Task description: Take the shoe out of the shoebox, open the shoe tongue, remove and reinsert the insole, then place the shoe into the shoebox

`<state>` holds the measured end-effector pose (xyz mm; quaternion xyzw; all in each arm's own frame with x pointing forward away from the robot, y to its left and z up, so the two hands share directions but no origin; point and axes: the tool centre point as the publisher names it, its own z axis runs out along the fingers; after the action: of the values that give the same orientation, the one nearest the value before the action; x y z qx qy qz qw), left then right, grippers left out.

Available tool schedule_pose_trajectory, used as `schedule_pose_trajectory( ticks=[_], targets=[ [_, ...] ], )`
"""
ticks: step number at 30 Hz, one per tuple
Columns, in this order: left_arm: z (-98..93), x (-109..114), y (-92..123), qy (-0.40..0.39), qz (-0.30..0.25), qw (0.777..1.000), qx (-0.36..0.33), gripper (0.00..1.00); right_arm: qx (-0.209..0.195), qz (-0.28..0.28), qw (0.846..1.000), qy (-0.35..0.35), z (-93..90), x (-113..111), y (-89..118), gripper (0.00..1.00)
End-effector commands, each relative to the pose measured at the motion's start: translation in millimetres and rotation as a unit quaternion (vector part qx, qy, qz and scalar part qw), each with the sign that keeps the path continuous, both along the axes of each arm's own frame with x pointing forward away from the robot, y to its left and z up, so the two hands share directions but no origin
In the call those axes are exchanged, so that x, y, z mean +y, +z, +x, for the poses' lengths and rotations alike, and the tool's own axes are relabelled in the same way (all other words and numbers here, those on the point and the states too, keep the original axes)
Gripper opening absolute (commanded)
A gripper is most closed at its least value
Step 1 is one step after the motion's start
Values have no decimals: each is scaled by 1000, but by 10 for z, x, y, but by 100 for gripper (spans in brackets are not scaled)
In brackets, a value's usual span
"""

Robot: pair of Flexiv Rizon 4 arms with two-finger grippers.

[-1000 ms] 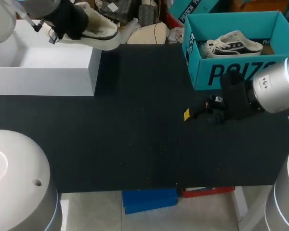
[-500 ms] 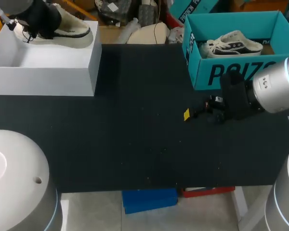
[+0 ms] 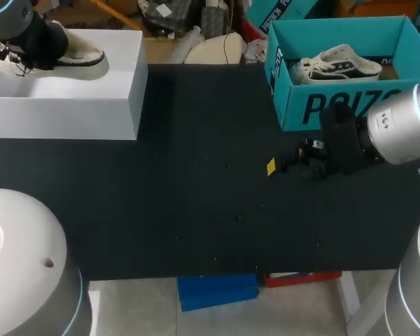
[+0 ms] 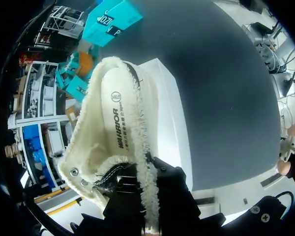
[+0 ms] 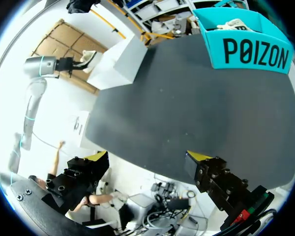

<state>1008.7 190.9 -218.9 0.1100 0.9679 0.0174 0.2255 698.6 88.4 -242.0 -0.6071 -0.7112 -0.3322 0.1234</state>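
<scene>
Left gripper sits at ten o'clock over the table, its fingers clamped on the collar of the cream shoe by the eyelets. The shoe hangs inside the rim of the white shoebox with its heel pointing toward three o'clock. In the left wrist view the insole lies in the shoe and looks flat.

This looks like the last step, setting the shoe down in the box. To do it well, lower it straight with the sole level. Keep the heel off the wall at three o'clock and the toe off the wall at nine. Let go only once the sole rests on the box floor, then lift out straight so the fleece does not catch.

Right gripper hovers at three o'clock, spread wide and holding nothing. A teal box stands at one o'clock with a black-and-white sneaker in it.

Fleece and the finger bodies hide the left gripper's yellow tips. The shoe covers the box floor in the wrist view, so I cannot tell whether the sole touches it. The tongue's position is hard to make out.
</scene>
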Motion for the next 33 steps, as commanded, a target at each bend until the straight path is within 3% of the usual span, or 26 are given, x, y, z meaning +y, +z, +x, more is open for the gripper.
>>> schedule_pose_trajectory(
  ticks=[1, 13, 23, 32, 33],
  targets=[
    [131, 60, -185, 3, -5, 1000, 7, 0, 0, -1, 1000, 0, 1, 8, 3, 100],
    [291, 112, -692, 6, -11, 999, 32, 0, 0, -1, 1000, 0, 1, 8, 3, 100],
    [283, 108, -1104, 11, -19, 998, 65, 0, 0, -1, 1000, 0, 1, 8, 3, 100],
    [288, 141, -1256, 13, -18, 996, 82, 0, 0, -1, 1000, 0, 1, 8, 3, 100],
    [287, 141, -1263, 14, -18, 996, 83, 10, 0, -1, 1000, 0, 1, 8, 3, 100]
  ],
)
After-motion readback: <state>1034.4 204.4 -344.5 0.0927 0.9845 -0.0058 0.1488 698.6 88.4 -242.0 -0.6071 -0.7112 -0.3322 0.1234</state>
